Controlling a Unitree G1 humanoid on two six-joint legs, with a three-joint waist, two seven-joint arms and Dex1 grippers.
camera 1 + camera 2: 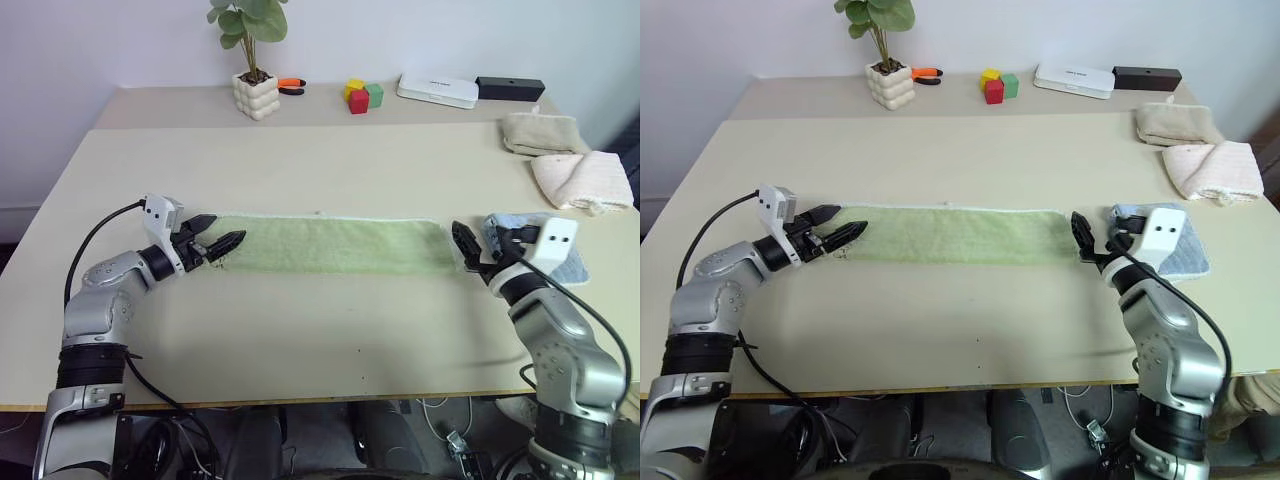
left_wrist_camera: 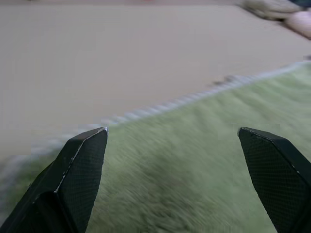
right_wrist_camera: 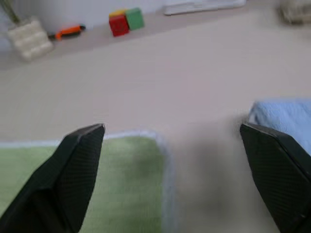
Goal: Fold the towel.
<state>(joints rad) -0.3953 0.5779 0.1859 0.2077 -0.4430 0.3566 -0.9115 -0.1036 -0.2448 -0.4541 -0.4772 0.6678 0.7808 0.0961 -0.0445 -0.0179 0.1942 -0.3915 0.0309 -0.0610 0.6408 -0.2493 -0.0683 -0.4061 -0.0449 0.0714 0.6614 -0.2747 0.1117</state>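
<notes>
The towel (image 1: 330, 245), light green with a pale stitched edge, lies flat on the table (image 1: 300, 170) as a long narrow strip running left to right across the near-middle of the tabletop. At its left end the left gripper (image 1: 222, 243) sits low over the cloth, fingers spread apart and pointing along the strip toward the right; the left wrist view shows green terry between and under the two black fingertips (image 2: 85, 160), with nothing pinched. At the right end the right gripper (image 1: 1095, 243) stands just past the towel's short edge, jaws wide apart; the right wrist view has the towel's corner by one finger and a light blue towel (image 3: 282, 119) by the other, bare table between them. That blue towel lies folded on the table just beside the right gripper, on the side away from the green strip. Farther back on the right, two more folded towels rest close together: a beige one (image 1: 540, 132) and a cream-pink one (image 1: 583, 180). Along the far edge of the table stand a potted plant (image 1: 254, 60) in a white bubbled pot, an orange-handled tool (image 1: 291, 85), coloured blocks (image 1: 363, 96), a white flat box (image 1: 437, 90) and a black box (image 1: 510, 88).
</notes>
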